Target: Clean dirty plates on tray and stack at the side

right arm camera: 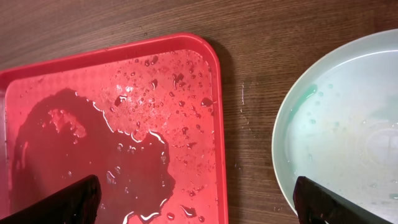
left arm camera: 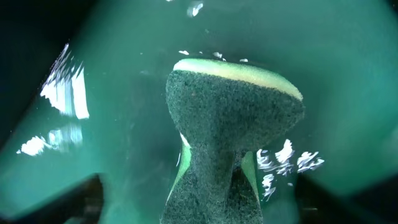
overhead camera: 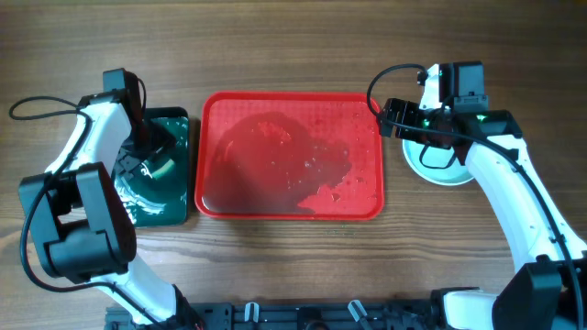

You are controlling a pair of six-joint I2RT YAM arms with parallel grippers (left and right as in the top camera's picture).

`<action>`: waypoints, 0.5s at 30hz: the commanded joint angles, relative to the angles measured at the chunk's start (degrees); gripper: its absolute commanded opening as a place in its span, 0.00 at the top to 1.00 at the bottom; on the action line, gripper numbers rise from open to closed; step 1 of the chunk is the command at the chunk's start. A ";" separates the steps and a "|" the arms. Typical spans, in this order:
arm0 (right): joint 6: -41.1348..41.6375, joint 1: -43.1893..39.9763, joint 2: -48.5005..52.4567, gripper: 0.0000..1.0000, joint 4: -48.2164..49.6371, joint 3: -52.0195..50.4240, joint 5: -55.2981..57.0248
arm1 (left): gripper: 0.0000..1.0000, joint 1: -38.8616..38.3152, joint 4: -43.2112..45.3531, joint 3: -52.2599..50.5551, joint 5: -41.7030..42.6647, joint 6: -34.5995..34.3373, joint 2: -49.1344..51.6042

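Right gripper [right arm camera: 196,182] spread, straddling tray [right arm camera: 74,68] corner and plate [right arm camera: 348,124] edge, left gripper [overhead camera: 151,154] releasing sponge [left arm camera: 230,112]

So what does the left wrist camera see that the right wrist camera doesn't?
Only the left wrist view shows the green scrubbing sponge over the wet dark green plastic tray. Only the right wrist view shows a corner of the red rectangular plastic tray, the round pale cyan-white plate and the brown wooden table. Both show glistening water.
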 commanded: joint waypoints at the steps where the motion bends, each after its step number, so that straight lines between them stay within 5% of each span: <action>1: -0.37 0.13 -0.61 0.00 0.04 0.63 0.98 | 0.00 0.31 -4.52 4.37 0.26 0.26 -1.11; 7: -0.33 0.13 -1.49 0.00 -4.85 8.33 0.72 | 0.00 -0.90 -22.53 27.80 0.52 0.20 -8.52; 15: -0.70 0.13 -18.25 0.00 -15.28 27.30 -1.31 | 0.00 -2.34 -22.18 29.68 0.48 0.04 -15.02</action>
